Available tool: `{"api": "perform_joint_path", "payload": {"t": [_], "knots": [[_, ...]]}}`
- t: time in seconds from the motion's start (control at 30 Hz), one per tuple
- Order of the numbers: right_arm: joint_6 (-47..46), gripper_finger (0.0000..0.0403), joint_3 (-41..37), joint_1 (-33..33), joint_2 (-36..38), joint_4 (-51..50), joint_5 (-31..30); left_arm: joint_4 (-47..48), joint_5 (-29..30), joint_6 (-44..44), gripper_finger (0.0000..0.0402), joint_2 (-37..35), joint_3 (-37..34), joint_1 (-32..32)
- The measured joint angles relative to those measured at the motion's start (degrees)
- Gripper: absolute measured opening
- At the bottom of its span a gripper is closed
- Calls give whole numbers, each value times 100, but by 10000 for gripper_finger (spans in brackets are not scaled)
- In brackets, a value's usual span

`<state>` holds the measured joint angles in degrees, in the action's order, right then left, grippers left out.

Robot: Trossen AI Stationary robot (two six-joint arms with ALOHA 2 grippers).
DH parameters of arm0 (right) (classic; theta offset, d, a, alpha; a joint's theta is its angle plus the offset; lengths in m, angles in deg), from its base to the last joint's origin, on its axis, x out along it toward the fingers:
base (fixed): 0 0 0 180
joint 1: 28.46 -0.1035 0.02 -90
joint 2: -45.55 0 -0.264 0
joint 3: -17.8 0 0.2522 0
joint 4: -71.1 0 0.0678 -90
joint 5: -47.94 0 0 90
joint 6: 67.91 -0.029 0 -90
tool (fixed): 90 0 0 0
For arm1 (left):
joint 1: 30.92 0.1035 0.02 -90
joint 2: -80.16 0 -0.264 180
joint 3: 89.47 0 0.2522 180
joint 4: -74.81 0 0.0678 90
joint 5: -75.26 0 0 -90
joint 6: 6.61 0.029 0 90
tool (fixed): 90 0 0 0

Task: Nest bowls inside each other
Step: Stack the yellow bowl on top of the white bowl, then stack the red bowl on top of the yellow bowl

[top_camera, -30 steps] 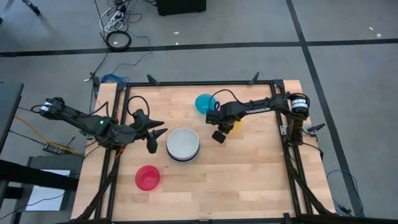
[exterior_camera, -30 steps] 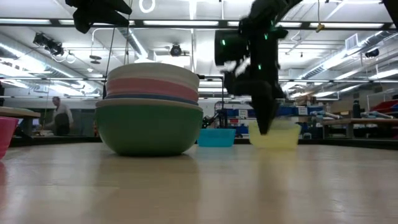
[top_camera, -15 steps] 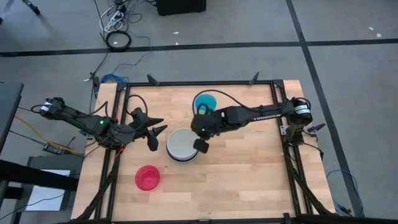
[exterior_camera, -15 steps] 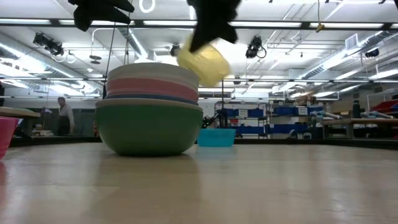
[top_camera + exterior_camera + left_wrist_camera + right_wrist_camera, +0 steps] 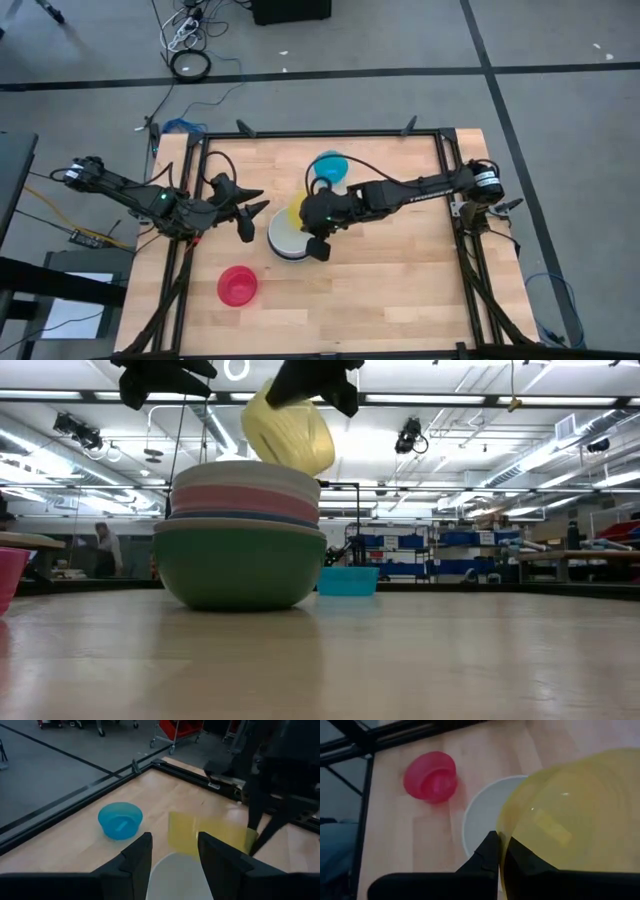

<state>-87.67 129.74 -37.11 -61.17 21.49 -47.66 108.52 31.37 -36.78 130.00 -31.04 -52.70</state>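
Note:
A stack of nested bowls stands mid-table, green at the bottom and white on top. Above its far right side hangs a tilted yellow bowl, with my right gripper shut on it. A cyan bowl rests on its base near the far edge, and a red bowl sits near the front left. My left gripper stands open and raised just left of the stack, nothing between its fingers. My right gripper pinches the yellow bowl's rim between its two fingers, one finger inside the bowl and one outside. It comes from the table's right, slanting downward. The bowl is lifted clear and tilted, hanging over the stack's white top bowl.
The black frame rail runs along the table's far edge and down both sides. Bare wood lies at the front right. Beyond the table, a person stands far off in the room.
My right gripper has lifted the yellow bowl off the table and carried it up and toward the table's left, to above the stack, tipping as it went. The bowl now hangs tilted, but it stood flat before.

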Motion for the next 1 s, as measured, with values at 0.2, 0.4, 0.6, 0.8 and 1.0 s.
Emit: {"api": "perform_joint_path", "payload": {"t": [0.2,0.4,0.6,0.8,1.0], "knots": [[84,15,-12,2,-6,157,279,4,2,-2,168,-2,0,0],[-6,72,-12,2,-8,154,282,6,2,-2,168,-1,0,0],[-12,113,-12,2,-8,154,236,6,2,-4,168,-2,0,0],[-10,118,-12,9,-8,99,215,58,-82,-17,168,-2,0,0],[-32,115,-12,13,96,-961,-266,840,-1347,-645,168,-2,0,-9]]}}
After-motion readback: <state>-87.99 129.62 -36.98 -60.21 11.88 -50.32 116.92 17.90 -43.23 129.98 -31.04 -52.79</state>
